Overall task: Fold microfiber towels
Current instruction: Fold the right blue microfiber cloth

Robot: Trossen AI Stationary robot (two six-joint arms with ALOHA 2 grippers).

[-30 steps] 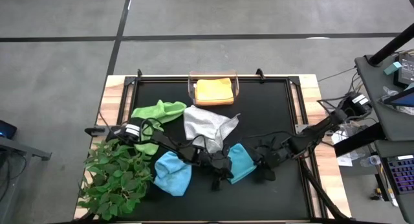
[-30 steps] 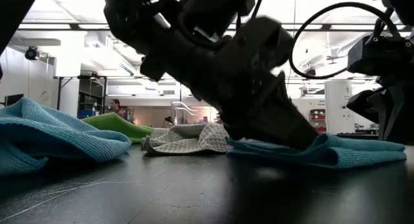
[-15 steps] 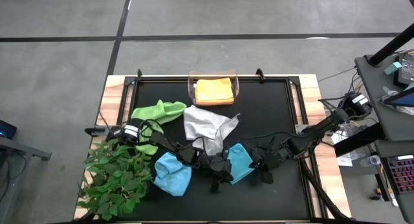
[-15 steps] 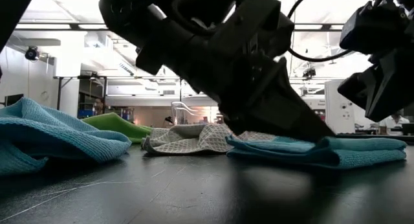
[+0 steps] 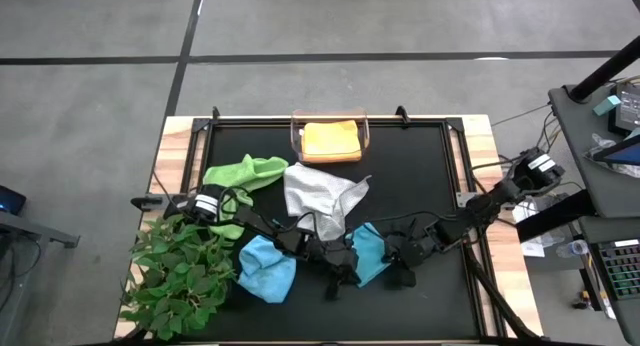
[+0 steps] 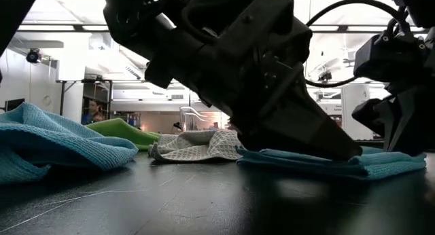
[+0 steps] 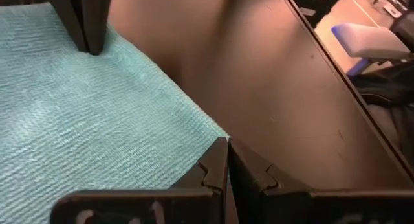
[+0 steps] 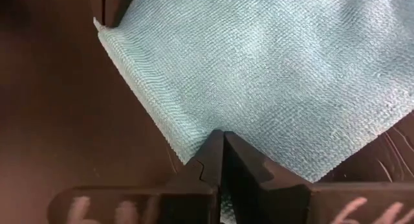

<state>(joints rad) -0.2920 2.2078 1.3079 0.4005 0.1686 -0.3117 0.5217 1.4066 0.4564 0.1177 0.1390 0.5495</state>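
- I have both arms low at the near middle of the table (image 5: 440, 146), one on each side of the teal towel (image 5: 367, 252).
- My left gripper (image 5: 340, 269) sits at the towel's left edge, jaws pressed together; in the left wrist view their tips meet right at the cloth's edge, likely pinching it.
- My right gripper (image 5: 397, 266) is at the opposite edge, jaws also pressed together on the hem, as the right wrist view shows.
- I judge I hold it by two opposite edges so it stays taut and flat for a fold.
- In the low view it lies flat and layered, so I judge a first fold is made.
- The blue towel (image 5: 266, 267), green towel (image 5: 243, 172) and grey towel (image 5: 318, 194) lie crumpled farther off; the yellow towel (image 5: 331, 140) rests in the bin (image 5: 295, 136).
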